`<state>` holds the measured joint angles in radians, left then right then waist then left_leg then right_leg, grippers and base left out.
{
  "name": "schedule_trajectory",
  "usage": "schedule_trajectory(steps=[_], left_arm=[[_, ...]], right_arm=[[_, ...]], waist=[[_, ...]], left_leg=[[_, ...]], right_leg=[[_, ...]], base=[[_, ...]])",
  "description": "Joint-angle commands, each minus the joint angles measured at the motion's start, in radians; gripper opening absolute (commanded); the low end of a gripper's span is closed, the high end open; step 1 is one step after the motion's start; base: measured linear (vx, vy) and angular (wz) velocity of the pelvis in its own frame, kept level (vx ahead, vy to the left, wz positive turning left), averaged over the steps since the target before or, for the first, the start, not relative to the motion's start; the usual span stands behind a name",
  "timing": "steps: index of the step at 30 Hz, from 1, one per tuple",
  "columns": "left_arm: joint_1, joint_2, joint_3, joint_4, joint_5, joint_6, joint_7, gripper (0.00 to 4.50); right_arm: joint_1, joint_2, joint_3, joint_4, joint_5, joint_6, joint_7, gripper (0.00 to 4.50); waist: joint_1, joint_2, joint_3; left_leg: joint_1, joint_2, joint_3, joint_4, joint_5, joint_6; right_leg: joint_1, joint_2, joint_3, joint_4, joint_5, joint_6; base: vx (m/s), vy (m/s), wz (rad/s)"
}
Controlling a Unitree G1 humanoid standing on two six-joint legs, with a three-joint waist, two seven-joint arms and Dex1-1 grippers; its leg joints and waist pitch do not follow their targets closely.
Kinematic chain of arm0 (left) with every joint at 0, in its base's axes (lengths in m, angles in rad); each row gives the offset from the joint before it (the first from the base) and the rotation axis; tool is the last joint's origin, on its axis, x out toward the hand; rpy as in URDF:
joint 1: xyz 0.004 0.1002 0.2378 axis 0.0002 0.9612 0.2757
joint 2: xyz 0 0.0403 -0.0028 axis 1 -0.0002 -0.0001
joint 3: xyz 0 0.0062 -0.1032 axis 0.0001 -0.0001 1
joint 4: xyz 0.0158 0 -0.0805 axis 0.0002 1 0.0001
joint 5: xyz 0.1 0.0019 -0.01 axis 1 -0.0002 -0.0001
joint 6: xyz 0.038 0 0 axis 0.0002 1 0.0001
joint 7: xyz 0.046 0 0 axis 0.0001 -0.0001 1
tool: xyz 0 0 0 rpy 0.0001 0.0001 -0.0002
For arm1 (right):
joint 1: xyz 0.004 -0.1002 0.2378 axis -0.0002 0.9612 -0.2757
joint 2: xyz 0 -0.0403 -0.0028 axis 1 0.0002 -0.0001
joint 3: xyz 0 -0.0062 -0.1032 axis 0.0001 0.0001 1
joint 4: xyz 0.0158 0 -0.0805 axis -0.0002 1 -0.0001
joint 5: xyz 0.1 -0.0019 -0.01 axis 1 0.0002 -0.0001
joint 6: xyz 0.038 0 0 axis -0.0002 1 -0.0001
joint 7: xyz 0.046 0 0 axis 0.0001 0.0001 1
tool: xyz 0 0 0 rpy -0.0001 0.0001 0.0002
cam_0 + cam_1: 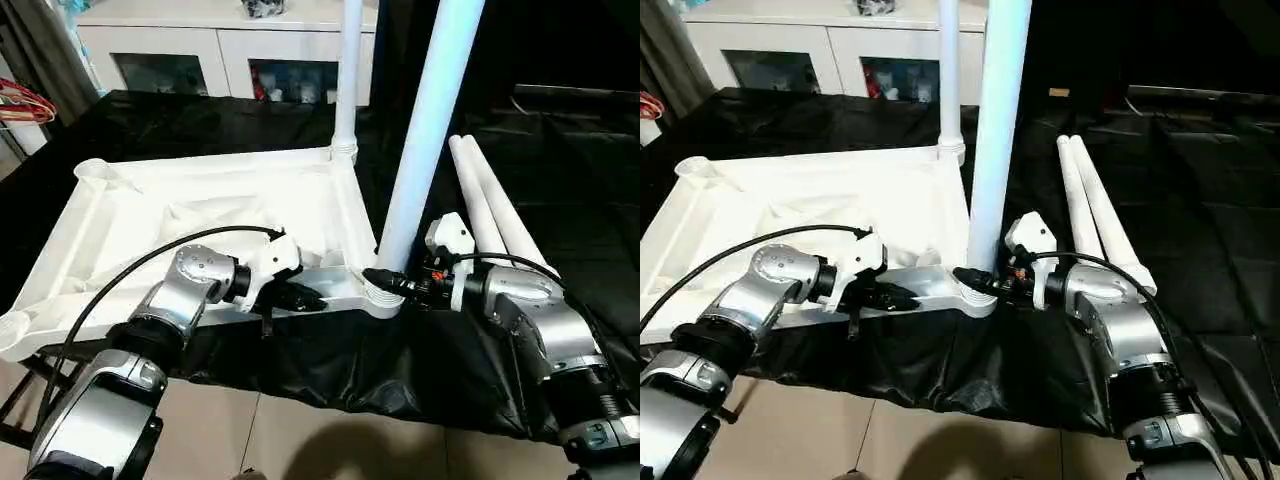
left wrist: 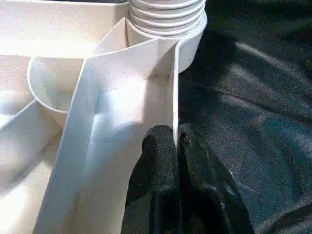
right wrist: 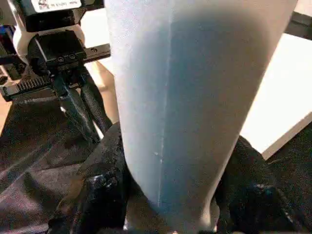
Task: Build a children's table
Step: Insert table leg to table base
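The second leg (image 1: 425, 130) is being seated in the near corner socket of the upturned tabletop (image 1: 215, 215), clasped by the right hand (image 1: 392, 282). The rim beside that socket is pinched by the closed left hand (image 1: 305, 298). Firm downward pressure is probably needed next.

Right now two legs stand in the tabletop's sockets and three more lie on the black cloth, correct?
Not quite: two loose legs lie on the black cloth, not three, as the left eye view shows. Two legs do stand in the tabletop.

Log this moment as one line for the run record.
left claw: shut on top rim | right claw: shut on near leg, upright in socket | far leg: fitted | spare legs: lying on cloth
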<state>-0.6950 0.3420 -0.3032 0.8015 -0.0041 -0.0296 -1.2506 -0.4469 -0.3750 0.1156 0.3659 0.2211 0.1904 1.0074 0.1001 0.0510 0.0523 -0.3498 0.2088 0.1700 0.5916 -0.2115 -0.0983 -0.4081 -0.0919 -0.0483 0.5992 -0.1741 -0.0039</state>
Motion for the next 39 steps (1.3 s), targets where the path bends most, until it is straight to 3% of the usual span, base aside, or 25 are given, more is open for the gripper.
schedule_trajectory(steps=[1,9,10,13,15,20,25,28,32,36,39], left_arm=[[0.006,-0.014,-0.014,-0.013,-0.006,-0.004,-0.031,0.00],[0.007,-0.006,-0.033,-0.008,0.018,-0.036,-0.064,0.00],[0.011,-0.002,-0.039,-0.015,0.014,-0.040,-0.089,0.00],[0.012,0.002,-0.044,-0.021,0.010,-0.043,-0.114,0.00],[0.008,0.007,-0.050,-0.018,0.012,-0.046,-0.132,0.00],[-0.003,0.016,-0.052,0.001,0.026,-0.067,-0.138,0.00],[-0.019,0.008,-0.021,0.017,0.022,-0.067,-0.098,0.00],[-0.030,-0.014,0.020,0.008,-0.005,-0.037,-0.033,0.00],[-0.051,-0.033,0.047,-0.002,0.006,0.018,0.090,0.00],[-0.076,-0.066,0.096,-0.067,0.000,0.152,0.218,0.00],[-0.076,-0.083,0.101,-0.104,0.018,0.207,0.285,0.00]], right_arm=[[0.017,0.017,0.025,0.018,-0.003,0.038,-0.002,1.95],[0.018,-0.008,0.049,-0.001,0.011,0.063,0.077,1.95],[0.019,-0.028,0.064,-0.011,0.021,0.077,0.129,1.95],[0.019,-0.052,0.080,-0.026,0.033,0.099,0.187,1.95],[0.021,-0.085,0.109,-0.031,0.030,0.108,0.256,1.95],[0.024,-0.110,0.137,-0.033,0.014,0.097,0.303,1.95],[0.019,-0.088,0.121,-0.008,0.003,0.077,0.270,1.95],[0.000,-0.028,0.078,0.065,-0.014,0.027,0.152,1.95],[-0.033,0.031,0.039,0.148,-0.036,-0.001,0.006,1.95],[-0.128,0.139,0.001,0.346,-0.108,0.003,-0.305,1.93],[-0.164,0.173,-0.009,0.413,-0.119,0.008,-0.384,1.93]], waist=[[0.008,-0.009,-0.071],[0.009,-0.015,-0.071],[0.011,-0.023,-0.072],[0.018,-0.021,-0.072],[0.022,-0.027,-0.071],[0.034,-0.029,-0.070],[0.042,-0.031,-0.071],[0.038,-0.033,-0.068],[0.031,-0.035,-0.065],[0.007,-0.032,-0.069],[-0.004,-0.029,-0.072]], left_leg=[[-0.008,0.008,0.007,-0.066,-0.101,0.062],[-0.007,0.009,0.007,-0.065,-0.087,0.073],[-0.007,0.010,0.009,-0.063,-0.081,0.083],[-0.006,0.012,0.009,-0.062,-0.076,0.095],[-0.004,0.013,0.009,-0.064,-0.091,0.092],[-0.003,0.015,0.008,-0.067,-0.111,0.075],[0.000,0.015,0.008,-0.069,-0.130,0.056],[-0.003,0.012,0.008,-0.072,-0.158,0.035],[-0.002,0.008,0.004,-0.077,-0.184,0.013],[-0.011,0.004,-0.001,-0.078,-0.153,-0.011],[-0.010,0.004,0.000,-0.074,-0.126,0.001]], right_leg=[[0.064,-0.040,0.024,-0.048,-0.077,-0.270],[0.064,-0.040,0.025,-0.045,-0.070,-0.270],[0.064,-0.040,0.025,-0.044,-0.061,-0.274],[0.062,-0.041,0.026,-0.043,-0.057,-0.276],[0.061,-0.042,0.026,-0.046,-0.082,-0.272],[0.058,-0.044,0.028,-0.050,-0.139,-0.252],[0.056,-0.044,0.028,-0.051,-0.145,-0.245],[0.054,-0.046,0.028,-0.055,-0.191,-0.237],[0.054,-0.046,0.029,-0.066,-0.295,-0.196],[0.056,-0.045,0.026,-0.057,-0.263,-0.203],[0.055,-0.042,0.026,-0.053,-0.185,-0.224]], base=[[0.000,0.000,0.00],[0.000,0.000,0.00],[0.000,0.000,0.00],[0.000,0.000,0.00],[0.000,0.000,0.00],[0.000,0.000,0.00],[0.000,0.000,0.00],[0.000,0.000,0.00],[0.000,0.000,0.00],[0.000,0.000,0.00],[0.000,0.000,0.00]])
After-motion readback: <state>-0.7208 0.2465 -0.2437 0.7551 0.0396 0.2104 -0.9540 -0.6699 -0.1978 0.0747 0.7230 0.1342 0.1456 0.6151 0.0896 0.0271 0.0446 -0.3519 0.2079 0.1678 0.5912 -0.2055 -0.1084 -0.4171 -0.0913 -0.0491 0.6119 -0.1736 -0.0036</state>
